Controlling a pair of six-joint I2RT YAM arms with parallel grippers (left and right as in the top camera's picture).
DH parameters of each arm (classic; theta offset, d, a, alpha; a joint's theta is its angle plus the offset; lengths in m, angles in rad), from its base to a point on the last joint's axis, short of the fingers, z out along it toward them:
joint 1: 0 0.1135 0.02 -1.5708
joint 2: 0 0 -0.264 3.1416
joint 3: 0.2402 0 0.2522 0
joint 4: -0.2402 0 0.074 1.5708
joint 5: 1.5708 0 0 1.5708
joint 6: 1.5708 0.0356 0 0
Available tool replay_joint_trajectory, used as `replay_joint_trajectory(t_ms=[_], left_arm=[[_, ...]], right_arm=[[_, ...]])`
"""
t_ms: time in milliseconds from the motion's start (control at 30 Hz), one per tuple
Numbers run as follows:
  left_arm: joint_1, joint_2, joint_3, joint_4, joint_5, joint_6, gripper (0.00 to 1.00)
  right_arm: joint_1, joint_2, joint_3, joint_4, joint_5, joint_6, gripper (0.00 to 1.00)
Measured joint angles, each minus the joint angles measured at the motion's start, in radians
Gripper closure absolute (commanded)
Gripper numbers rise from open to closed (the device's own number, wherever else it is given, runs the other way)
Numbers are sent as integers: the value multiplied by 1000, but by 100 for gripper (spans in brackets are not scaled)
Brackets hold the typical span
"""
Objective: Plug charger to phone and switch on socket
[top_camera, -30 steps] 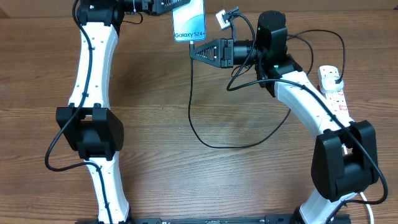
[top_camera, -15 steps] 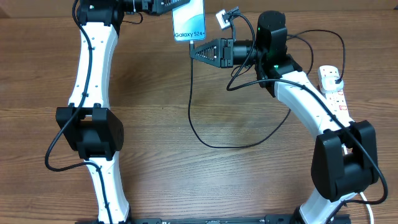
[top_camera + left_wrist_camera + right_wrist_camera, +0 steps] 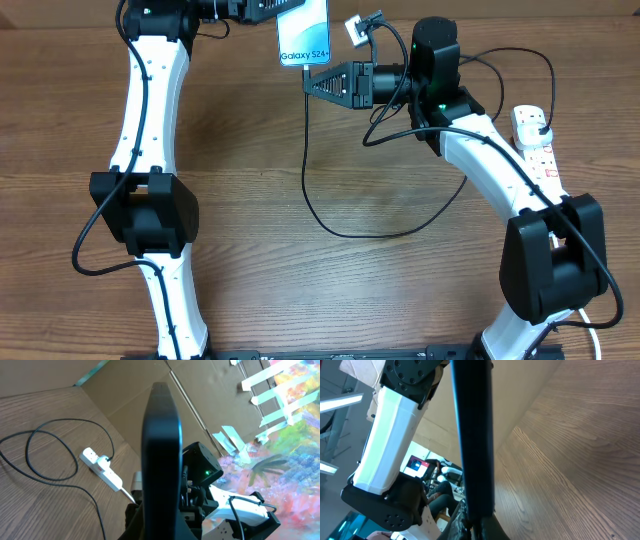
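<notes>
The phone (image 3: 304,33), its light blue screen lit, is held off the table at the far edge by my left gripper (image 3: 268,10), which is shut on it. My right gripper (image 3: 312,83) is shut on the connector end of the charger (image 3: 352,232), right under the phone's bottom edge. The thin black cable loops across the table to its plug in the white socket (image 3: 536,142). In the left wrist view the phone (image 3: 161,440) stands edge-on in my left gripper (image 3: 161,527). In the right wrist view the phone (image 3: 472,435) is just above my right gripper (image 3: 480,529); the connector tip is hidden.
The socket also shows in the left wrist view (image 3: 103,468), with the cable (image 3: 47,477) looped beside it. A cardboard wall (image 3: 210,390) stands behind the table. My left arm (image 3: 390,440) fills the left of the right wrist view.
My right gripper has stayed right under the phone's bottom edge. The phone and my left arm have not visibly moved.
</notes>
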Motion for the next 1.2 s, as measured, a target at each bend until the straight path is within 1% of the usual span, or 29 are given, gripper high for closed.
replay_joint_trajectory(t_ms=[1200], left_arm=[[-6,0,0,0,1,0,96]], right_arm=[[0,0,6,-7,0,22,96]])
